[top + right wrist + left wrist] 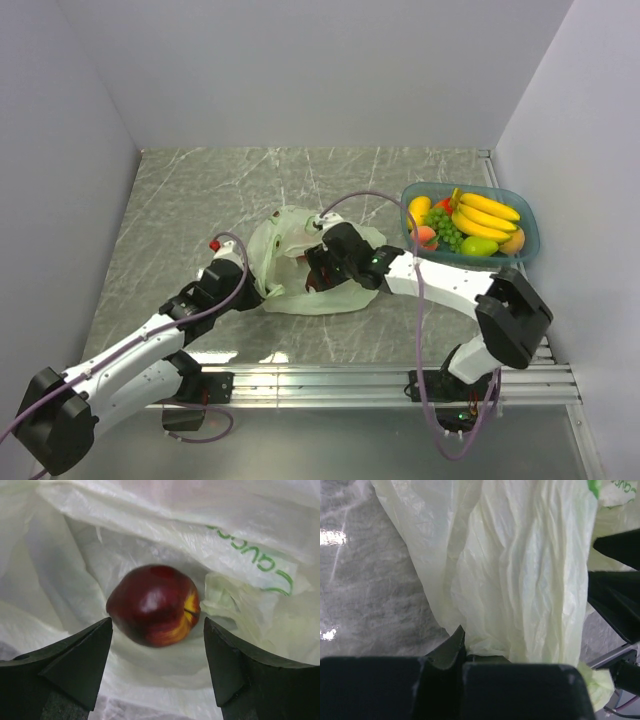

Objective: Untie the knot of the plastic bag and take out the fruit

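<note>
The pale green plastic bag point(290, 232) lies crumpled at mid-table with its mouth spread apart. No knot shows. My left gripper point(253, 284) is shut on the bag's left edge; in the left wrist view the film point(520, 580) rises from its closed fingertips point(456, 641). My right gripper point(313, 266) reaches into the bag's mouth, open. In the right wrist view a red apple point(152, 605) lies on the film inside, just beyond the gripper point(157, 647), untouched. Bananas point(485, 213) and green grapes point(445, 230) are in the blue tray point(531, 228).
The tray at the right also holds a yellow-green mango point(480, 246) and a peach point(426, 236). Grey walls close in the marble table on the left, back and right. A metal rail point(350, 378) runs along the near edge by the arm bases.
</note>
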Available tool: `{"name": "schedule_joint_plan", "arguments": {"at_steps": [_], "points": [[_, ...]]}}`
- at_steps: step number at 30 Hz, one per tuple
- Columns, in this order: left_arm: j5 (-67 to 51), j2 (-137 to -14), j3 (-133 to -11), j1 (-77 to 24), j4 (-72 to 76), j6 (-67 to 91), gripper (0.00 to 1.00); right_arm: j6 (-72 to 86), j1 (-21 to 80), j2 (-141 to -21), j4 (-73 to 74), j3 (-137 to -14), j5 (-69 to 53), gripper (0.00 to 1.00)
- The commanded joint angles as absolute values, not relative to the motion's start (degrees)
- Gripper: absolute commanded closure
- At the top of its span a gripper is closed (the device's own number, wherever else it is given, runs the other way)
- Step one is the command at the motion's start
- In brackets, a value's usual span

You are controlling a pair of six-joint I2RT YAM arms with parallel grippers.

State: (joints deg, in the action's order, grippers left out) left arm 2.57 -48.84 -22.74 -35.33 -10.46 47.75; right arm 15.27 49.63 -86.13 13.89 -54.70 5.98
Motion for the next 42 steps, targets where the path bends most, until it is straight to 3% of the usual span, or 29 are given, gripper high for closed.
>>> {"name": "schedule_joint_plan", "arguments": {"at_steps": [1, 9, 19, 20, 23, 29, 33, 37, 40, 42], "points": [[1.06, -47.9, -22.32, -35.68, -9.14, 48.16, 0.99, 19.06, 50.01, -89.46, 8.36, -57.92, 6.51, 0.2], [0.53, -47.73, -21.45, -35.95, -9.49, 48.34, 0.99, 22.24, 50.18, -97.11, 4.92, -56.6, 4.22, 0.16], [0.44, -46.93, -21.36, -36.03, -10.11, 47.81, 0.99, 20.92, 50.54, -97.21, 5.71, -55.55, 2.64, 0.15], [0.53, -46.93, -21.44, -35.95, -10.02, 47.81, 0.99, 20.74, 50.89, -97.38, 6.06, -55.46, 2.11, 0.08], [0.44, -46.76, -21.45, -35.95, -10.02, 47.64, 0.99, 20.22, 51.68, -97.12, 6.59, -55.2, 1.41, 0.02], [0.53, -46.32, -21.09, -36.04, -10.02, 47.81, 0.99, 19.34, 53.88, -96.68, 7.47, -55.28, 3.16, 0.02], [0.44, -45.88, -21.01, -36.04, -10.11, 47.9, 0.99, 19.16, 53.97, -95.72, 7.91, -54.84, 5.97, 0.14], [0.53, -45.0, -20.66, -36.03, -10.63, 47.99, 0.99, 18.37, 54.05, -92.56, 7.65, -54.58, 7.03, 0.46], [0.53, -44.47, -20.39, -36.04, -10.81, 48.08, 0.99, 18.02, 54.05, -88.78, 6.86, -55.54, 7.03, 0.63], [0.53, -44.38, -20.3, -35.95, -10.72, 48.16, 0.99, 17.84, 54.05, -85.97, 5.54, -56.16, 7.12, 0.63]]}}
